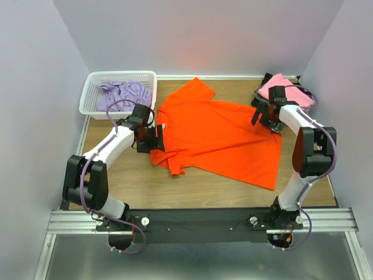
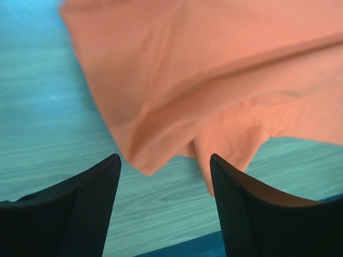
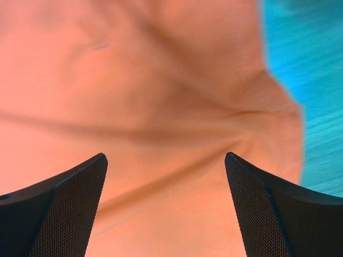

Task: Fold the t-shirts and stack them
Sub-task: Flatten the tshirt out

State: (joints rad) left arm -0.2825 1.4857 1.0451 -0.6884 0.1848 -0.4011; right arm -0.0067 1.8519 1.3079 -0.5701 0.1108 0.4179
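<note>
1. Part of the job looks done. The orange t-shirt point(image 1: 218, 137) lies spread unfolded mid-table point(image 1: 134, 181), the lavender t-shirt point(image 1: 122, 96) is crumpled in the basket point(image 1: 93, 87), and the pink t-shirt point(image 1: 269, 88) lies at the far right corner.
2. Left tool point(image 1: 155, 140): jaws well apart, empty, at the orange sleeve's edge.
3. Right tool point(image 1: 265, 118): jaws wide, empty, over the orange cloth's right side.

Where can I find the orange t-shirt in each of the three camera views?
Top external: the orange t-shirt lies spread across the middle of the table top.
Left wrist: the orange t-shirt fills the upper part and the right side.
Right wrist: the orange t-shirt covers nearly the whole picture.
Shared landmark: the table top beside the shirt's edge.
</note>
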